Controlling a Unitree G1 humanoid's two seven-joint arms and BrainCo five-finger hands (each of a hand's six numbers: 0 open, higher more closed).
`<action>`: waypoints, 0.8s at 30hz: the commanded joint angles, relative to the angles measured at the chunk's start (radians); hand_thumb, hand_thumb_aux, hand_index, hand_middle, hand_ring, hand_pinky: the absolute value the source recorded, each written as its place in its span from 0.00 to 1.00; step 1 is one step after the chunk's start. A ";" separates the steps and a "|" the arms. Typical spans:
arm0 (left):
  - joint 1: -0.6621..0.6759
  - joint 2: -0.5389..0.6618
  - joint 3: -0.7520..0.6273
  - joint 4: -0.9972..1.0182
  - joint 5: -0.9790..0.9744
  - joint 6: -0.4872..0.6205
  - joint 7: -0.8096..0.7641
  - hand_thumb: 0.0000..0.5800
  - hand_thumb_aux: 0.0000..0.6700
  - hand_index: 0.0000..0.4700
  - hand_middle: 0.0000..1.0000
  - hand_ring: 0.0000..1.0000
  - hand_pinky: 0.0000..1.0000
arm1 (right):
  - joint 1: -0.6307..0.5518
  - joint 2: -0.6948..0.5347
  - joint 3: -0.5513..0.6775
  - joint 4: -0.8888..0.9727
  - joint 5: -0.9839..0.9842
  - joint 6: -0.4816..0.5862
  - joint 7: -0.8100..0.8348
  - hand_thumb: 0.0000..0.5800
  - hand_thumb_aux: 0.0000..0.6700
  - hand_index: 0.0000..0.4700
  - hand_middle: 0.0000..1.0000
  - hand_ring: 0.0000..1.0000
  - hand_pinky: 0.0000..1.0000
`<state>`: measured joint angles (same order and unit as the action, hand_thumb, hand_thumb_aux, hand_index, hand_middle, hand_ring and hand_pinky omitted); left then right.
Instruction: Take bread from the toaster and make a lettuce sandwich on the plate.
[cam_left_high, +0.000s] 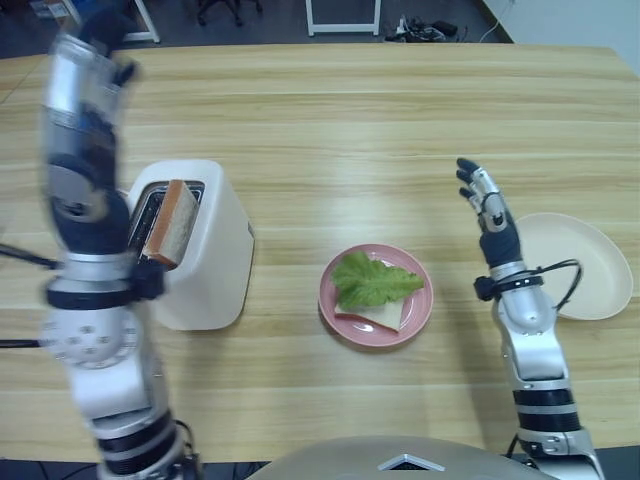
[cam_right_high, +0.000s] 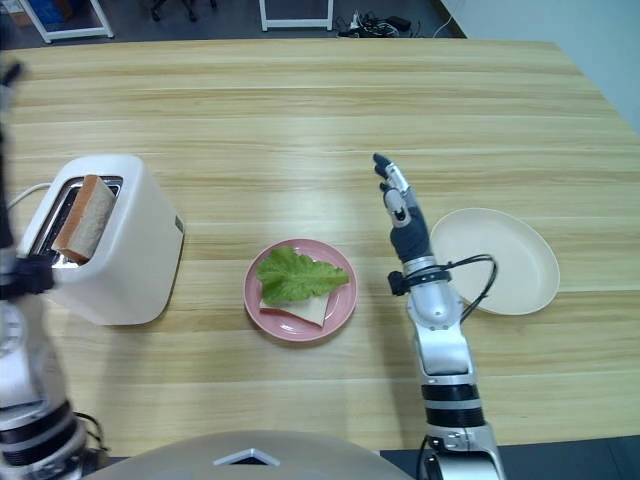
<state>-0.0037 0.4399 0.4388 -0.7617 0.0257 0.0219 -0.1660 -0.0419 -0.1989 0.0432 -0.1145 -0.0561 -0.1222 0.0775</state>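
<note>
A cream dish (cam_right_high: 512, 255) sits near the right edge of the light wooden table (cam_right_high: 300, 120).

Table (cam_right_high: 300, 110): wood, matt, streaky grain. Toaster (cam_right_high: 135, 265): smooth white shell, probably plastic. Bread (cam_right_high: 85, 225): rough. Pink plate (cam_right_high: 346, 296): slightly glossy. Lettuce (cam_right_high: 290, 275): crinkled. Cream dish (cam_right_high: 510, 255): smooth, matt.

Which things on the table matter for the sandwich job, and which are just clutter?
Job:
toaster
bread slice standing in its slot
pink plate
bottom slice on it
lettuce leaf on top

Lying about:
empty cream dish beside the right hand
</note>
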 joint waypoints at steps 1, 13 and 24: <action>0.123 0.080 0.000 0.109 0.278 0.061 0.003 0.00 0.00 0.00 0.00 0.00 0.00 | 0.007 0.008 -0.025 0.023 0.014 -0.012 -0.001 0.00 0.00 0.00 0.00 0.00 0.00; 0.356 0.110 -0.032 0.215 0.567 0.124 -0.046 0.00 0.00 0.00 0.00 0.00 0.00 | 0.013 0.003 -0.030 0.027 0.002 -0.011 0.012 0.00 0.00 0.00 0.00 0.00 0.00; 0.384 0.112 -0.050 0.205 0.615 0.145 -0.066 0.00 0.00 0.00 0.00 0.00 0.00 | 0.019 0.002 -0.032 0.027 0.001 -0.013 0.019 0.00 0.00 0.00 0.00 0.00 0.00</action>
<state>0.3775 0.5533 0.4026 -0.5515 0.6273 0.1680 -0.2247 -0.0369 -0.1961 0.0206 -0.0931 -0.0541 -0.1360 0.0935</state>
